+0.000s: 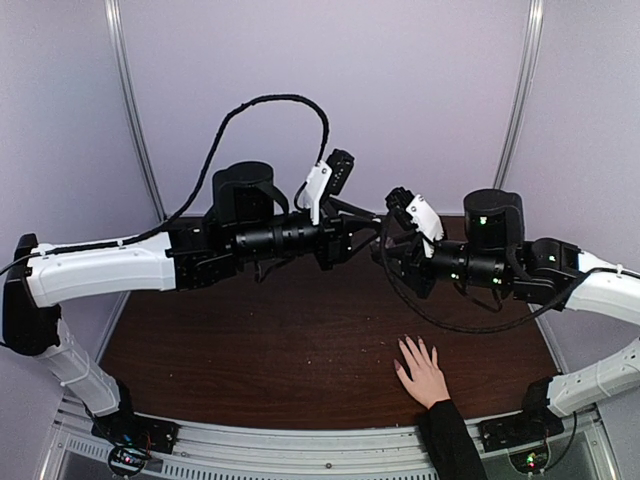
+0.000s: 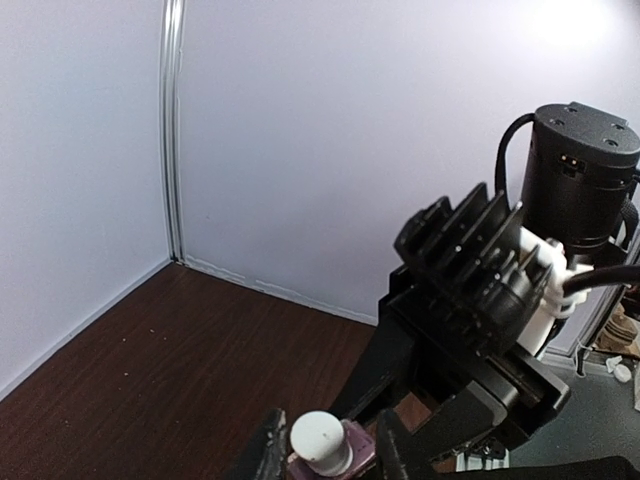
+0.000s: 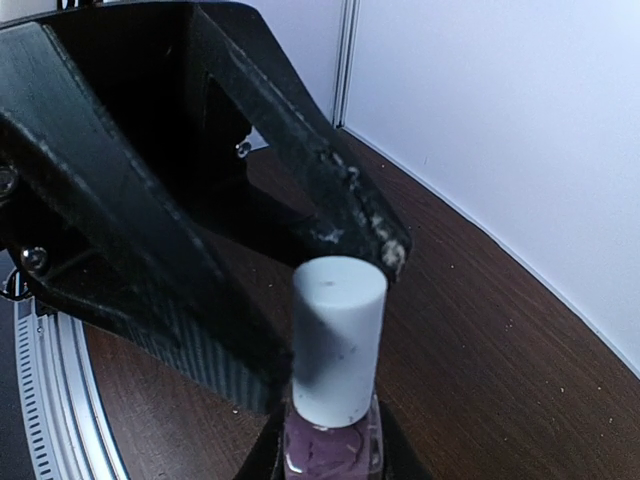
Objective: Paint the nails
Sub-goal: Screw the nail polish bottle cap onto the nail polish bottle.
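Right claw (image 3: 330, 456) grips the glass body of a small bottle (image 3: 328, 440). Its two dark fingers press against the bottle's sides at the bottom edge of the right wrist view. The bottle is clear and squarish at the shoulder, with a mauve liquid inside. A smooth, pale, cylindrical cap (image 3: 338, 340) with a flat top and a few small specks sits on its neck, so the bottle is closed.

From the upper left of that view come the left claw's (image 2: 325, 458) long, black, wedge-shaped fingers. They look matte, and their edges are scuffed with pale chips. One tip sits just behind the top of the cap and the other lies beside its lower left side. They do not pinch the cap yet. In the left wrist view the cap shows as a rounded white knob between two dark fingers. The ribbed black housing of the right arm rises behind it.

From above, both arms meet in mid-air over the far half of the table (image 1: 250, 340), which is dark brown with a fine wood grain. A light-skinned hand (image 1: 422, 372) lies flat on its near right part, well apart from the claws. Its fingers are spread and its wrist is in a black sleeve (image 1: 452, 440). The nails (image 1: 405, 344) at the fingertips are too small to make out.
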You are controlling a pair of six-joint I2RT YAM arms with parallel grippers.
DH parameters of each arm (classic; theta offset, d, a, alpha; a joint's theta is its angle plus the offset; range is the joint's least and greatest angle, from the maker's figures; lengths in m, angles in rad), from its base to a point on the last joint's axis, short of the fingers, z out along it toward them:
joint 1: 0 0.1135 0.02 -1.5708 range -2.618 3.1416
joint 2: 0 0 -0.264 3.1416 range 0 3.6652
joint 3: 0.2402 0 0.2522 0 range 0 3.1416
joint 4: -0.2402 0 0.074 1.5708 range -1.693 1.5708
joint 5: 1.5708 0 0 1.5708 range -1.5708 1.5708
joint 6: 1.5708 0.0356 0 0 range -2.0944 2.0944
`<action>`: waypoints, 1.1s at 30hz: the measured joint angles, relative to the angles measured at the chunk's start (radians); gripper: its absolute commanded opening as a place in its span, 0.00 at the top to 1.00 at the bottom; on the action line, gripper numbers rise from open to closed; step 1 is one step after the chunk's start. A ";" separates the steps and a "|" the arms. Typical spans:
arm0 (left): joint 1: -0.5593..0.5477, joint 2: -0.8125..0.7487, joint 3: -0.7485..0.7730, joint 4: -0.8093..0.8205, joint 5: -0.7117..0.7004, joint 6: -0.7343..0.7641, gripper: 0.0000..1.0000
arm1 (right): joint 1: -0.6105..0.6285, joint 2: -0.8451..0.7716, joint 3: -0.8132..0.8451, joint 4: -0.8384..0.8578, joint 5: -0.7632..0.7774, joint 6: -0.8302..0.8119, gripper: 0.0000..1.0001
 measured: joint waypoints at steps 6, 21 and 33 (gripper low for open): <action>0.000 0.009 0.002 -0.004 0.002 -0.006 0.87 | 0.000 0.002 0.006 -0.001 0.000 0.000 1.00; 0.012 -0.002 0.001 0.007 0.183 0.034 1.00 | -0.002 -0.043 0.014 -0.042 -0.145 -0.032 1.00; 0.025 0.005 0.040 0.027 0.602 0.121 1.00 | -0.008 -0.093 0.017 -0.050 -0.535 -0.079 1.00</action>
